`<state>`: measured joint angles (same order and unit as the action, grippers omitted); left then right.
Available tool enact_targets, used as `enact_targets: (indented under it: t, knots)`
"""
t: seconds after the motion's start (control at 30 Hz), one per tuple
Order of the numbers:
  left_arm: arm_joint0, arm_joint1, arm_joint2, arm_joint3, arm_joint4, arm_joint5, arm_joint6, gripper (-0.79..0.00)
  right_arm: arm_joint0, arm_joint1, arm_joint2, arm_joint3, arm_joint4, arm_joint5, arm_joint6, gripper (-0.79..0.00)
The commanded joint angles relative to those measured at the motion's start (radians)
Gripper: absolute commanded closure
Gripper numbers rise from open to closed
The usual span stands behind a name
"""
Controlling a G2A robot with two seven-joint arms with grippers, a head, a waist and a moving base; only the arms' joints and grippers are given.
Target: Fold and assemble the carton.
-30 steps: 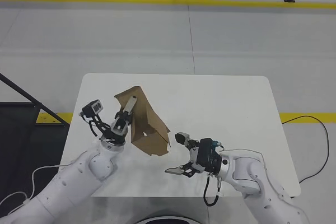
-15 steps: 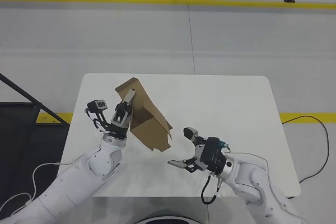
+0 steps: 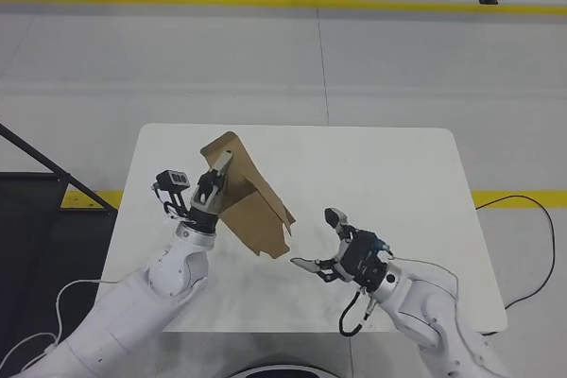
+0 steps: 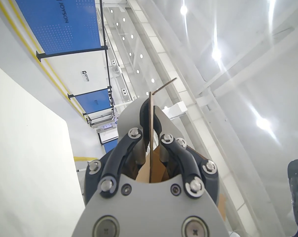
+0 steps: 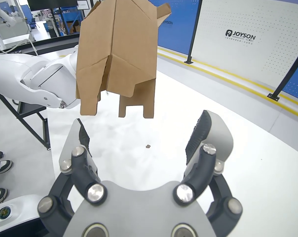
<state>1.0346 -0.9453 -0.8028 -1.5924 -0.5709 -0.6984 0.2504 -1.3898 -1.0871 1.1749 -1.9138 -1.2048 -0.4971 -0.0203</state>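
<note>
The carton (image 3: 255,208), brown and half folded, hangs in the air over the left part of the tabletop (image 3: 387,170). In the right wrist view the carton (image 5: 117,50) stands with its ridge up, and its lower flaps end above the tabletop (image 5: 237,149) with a gap under them. One small flap sticks out at its upper far corner.

The left gripper (image 3: 213,184) is clamped on a thin panel edge at the far upper side of the carton. In the left wrist view this edge (image 4: 150,129) passes straight between the two fingers of the left gripper (image 4: 150,114), which press on it from both sides.

The right gripper (image 3: 317,241) is near the carton's lower right corner, not touching it. Its fingers are spread wide apart, and in its own view the right gripper (image 5: 141,127) faces the flaps across some free space. A small speck (image 5: 147,146) lies on the tabletop there.
</note>
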Motion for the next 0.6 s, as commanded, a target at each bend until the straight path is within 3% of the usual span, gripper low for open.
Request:
enact_targets:
  t: [0.0,0.3,0.57]
  knots:
    - [0.003,-0.003,-0.010,0.000,-0.032,0.017,-0.033,0.000,-0.011,0.001,0.010,-0.002,0.005,0.003,-0.006,-0.785]
    - [0.007,-0.004,-0.012,-0.006,-0.039,0.022,-0.035,0.000,-0.011,0.001,0.009,-0.002,0.001,0.011,-0.004,-0.785]
    - [0.045,-0.021,-0.065,-0.043,-0.175,0.087,-0.117,0.000,0.004,-0.014,-0.054,-0.016,-0.133,0.141,-0.007,-0.785]
